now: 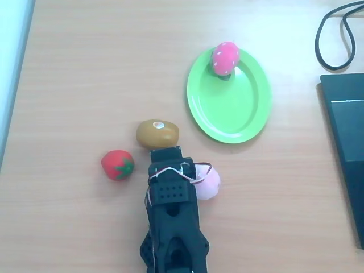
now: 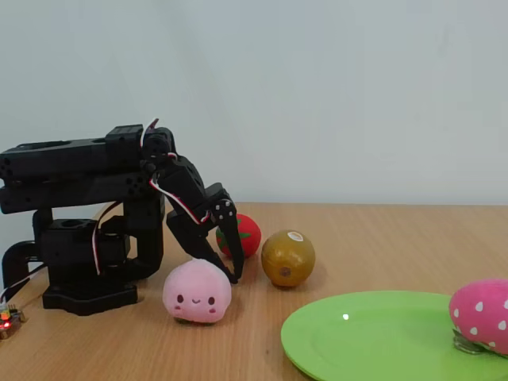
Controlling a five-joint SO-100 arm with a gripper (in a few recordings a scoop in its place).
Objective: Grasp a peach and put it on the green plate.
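The peach (image 1: pixel 209 185) (image 2: pixel 197 292) is a pale pink round toy with a tiny face, lying on the wooden table. In the overhead view it sits just right of my black arm, which partly covers it. My gripper (image 1: pixel 166 152) (image 2: pixel 226 266) points down at the table beside the peach, between it and a brown kiwi, with its jaws shut and nothing between them. The green plate (image 1: pixel 239 114) (image 2: pixel 373 337) lies up and to the right in the overhead view, and a hot-pink strawberry (image 1: pixel 226 58) (image 2: pixel 482 313) rests on its far rim.
A brown kiwi (image 1: pixel 157 133) (image 2: pixel 288 258) lies right in front of the gripper. A red tomato (image 1: pixel 118 165) (image 2: pixel 248 234) sits to its left in the overhead view. A black cable (image 1: pixel 335 34) and a dark flat device (image 1: pixel 347 142) occupy the right edge.
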